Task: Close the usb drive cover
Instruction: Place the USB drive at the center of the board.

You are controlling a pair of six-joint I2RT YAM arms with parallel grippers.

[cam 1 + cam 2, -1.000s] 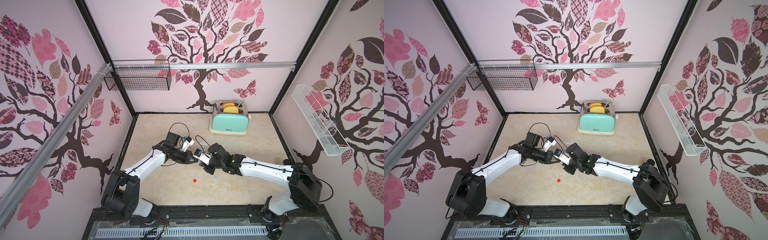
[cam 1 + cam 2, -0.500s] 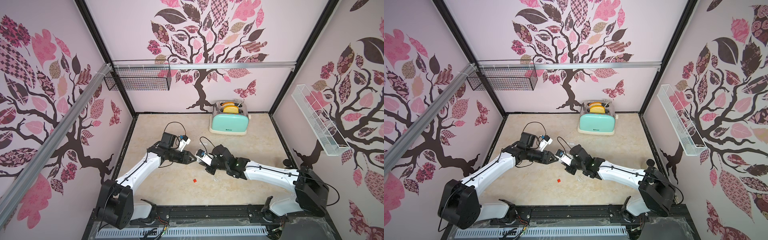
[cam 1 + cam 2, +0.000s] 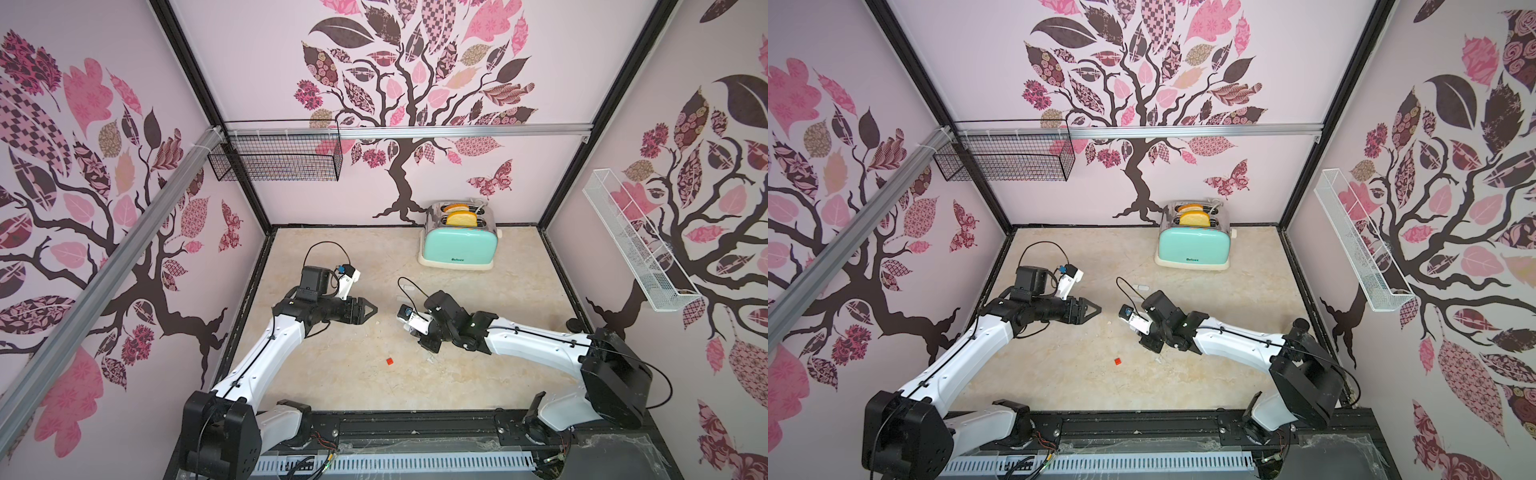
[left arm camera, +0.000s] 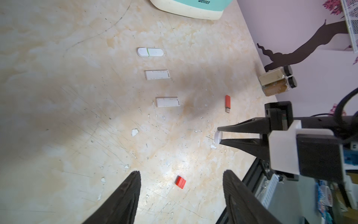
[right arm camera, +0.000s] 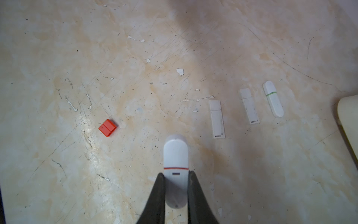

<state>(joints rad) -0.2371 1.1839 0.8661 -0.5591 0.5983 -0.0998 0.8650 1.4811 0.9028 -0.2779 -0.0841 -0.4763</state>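
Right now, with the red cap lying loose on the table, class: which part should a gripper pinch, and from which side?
Pinch the red cap across two opposite flat sides, coming straight down from above. It is a small, low block lying flat on the table, so a sideways approach would likely just push it along.

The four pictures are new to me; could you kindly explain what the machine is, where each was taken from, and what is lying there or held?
Two white-and-black robot arms stand at a beige marbled table. Two pictures look down from overhead; two come from cameras on the arms' wrists. The right fingers are shut on a white rounded USB drive with a red stripe, its cover on. The left fingers are open and empty. On the table are a white rounded drive with a green stripe, two white rectangular drives, a red USB drive with its plug bare, a small red cap, a mint-green toaster and two spice jars.
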